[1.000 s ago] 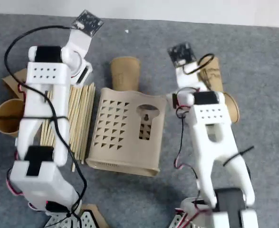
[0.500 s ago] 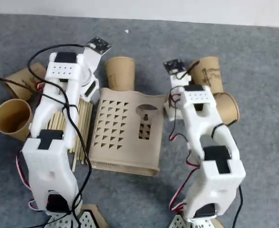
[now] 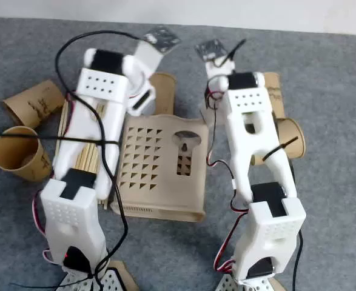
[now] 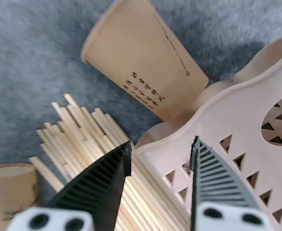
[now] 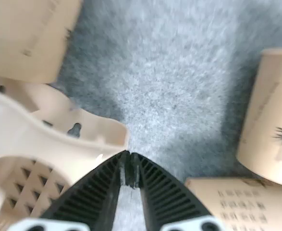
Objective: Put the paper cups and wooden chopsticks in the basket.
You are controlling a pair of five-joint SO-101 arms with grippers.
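Fingers [image 4: 97,187] of left gripper [image 4: 160,144] apart over basket [image 4: 237,120] rim, chopsticks [image 4: 78,134] just beside

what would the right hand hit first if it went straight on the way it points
Probably bare grey mat: the shut right hand aims into the gap between the basket and a paper cup; depth unclear.

The right gripper [image 5: 129,166] is sitting at the near middle of the frame, its ribbed black fingers pressing together, tips hanging over the grey carpet [image 5: 179,82] just beside the rim of the basket [image 5: 49,144]. The basket's perforated beige wall is filling one near corner, with a first paper cup [image 5: 28,33] lying in the far corner beyond it. At the opposite edge a second paper cup [image 5: 270,115] is lying close to a third paper cup [image 5: 227,197] beside the fingers.
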